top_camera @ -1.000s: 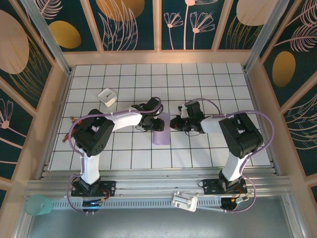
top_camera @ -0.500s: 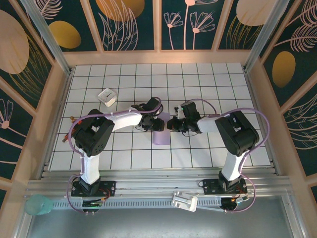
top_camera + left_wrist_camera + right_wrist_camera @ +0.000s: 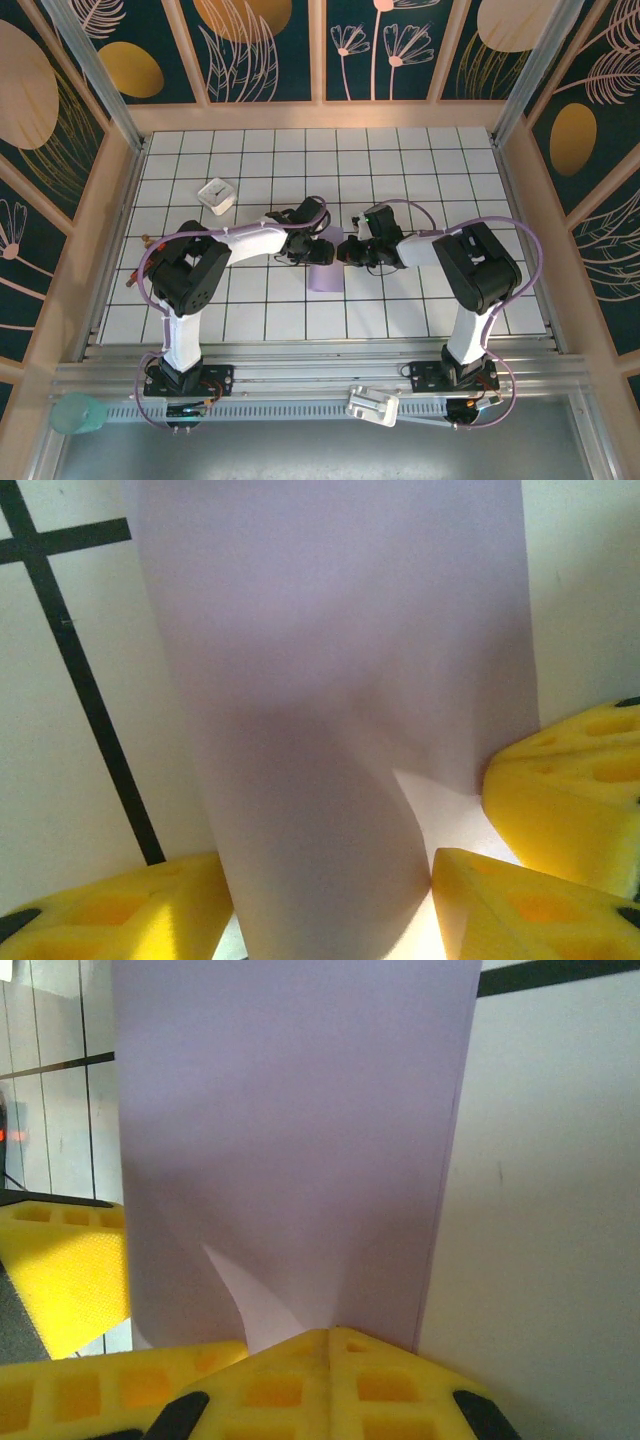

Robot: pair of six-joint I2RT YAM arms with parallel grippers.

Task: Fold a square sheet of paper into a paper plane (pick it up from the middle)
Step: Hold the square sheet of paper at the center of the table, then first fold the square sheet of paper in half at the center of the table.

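Right end effector has shifted left, touching lavender paper

1 purple paper, 1 wht block, 2 pincers: L, R

From above, the middle of the lavender paper is partly covered by the left gripper and right gripper, their jaws too small to read. In both wrist views the paper is blurred and cut by the top edge. The small white block carries a mark too small to make out.
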